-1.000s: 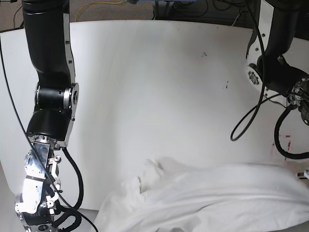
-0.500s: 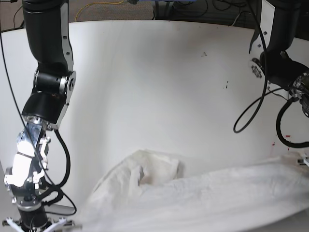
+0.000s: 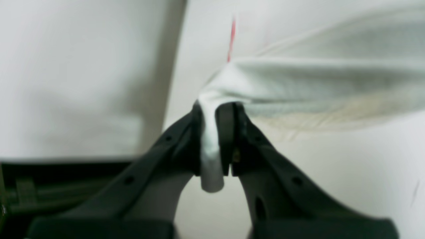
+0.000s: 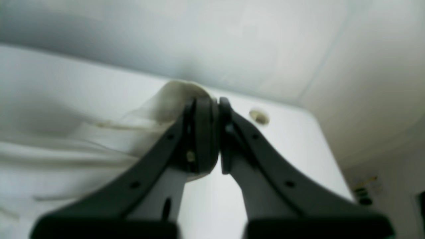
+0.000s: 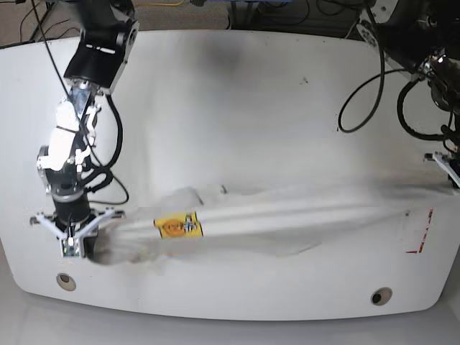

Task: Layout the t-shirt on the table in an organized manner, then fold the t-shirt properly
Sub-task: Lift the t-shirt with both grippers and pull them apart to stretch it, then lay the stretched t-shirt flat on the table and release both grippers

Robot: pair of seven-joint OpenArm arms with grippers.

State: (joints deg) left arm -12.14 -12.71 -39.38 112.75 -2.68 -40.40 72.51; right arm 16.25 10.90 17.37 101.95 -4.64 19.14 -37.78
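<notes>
T-shirt (image 5: 273,215) stretched, blurred, apparently taut; left gripper (image 3: 215,139), right gripper (image 4: 215,132) clamped on cloth.

Both arms (image 5: 72,172) stretch wide apart, jaws on each clamped tight.

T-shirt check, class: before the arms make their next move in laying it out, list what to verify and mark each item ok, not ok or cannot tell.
1. Left gripper has cloth between its jaws: ok.
2. Right gripper jaws shut on cloth: ok.
3. T-shirt stretched between the two arms: ok.
4. T-shirt spread flat: not ok, it is bunched into a long band.
5. Cloth lies on the table, not over its edge: ok in the base view.
6. Which parts of the shirt are gripped: cannot tell.
</notes>
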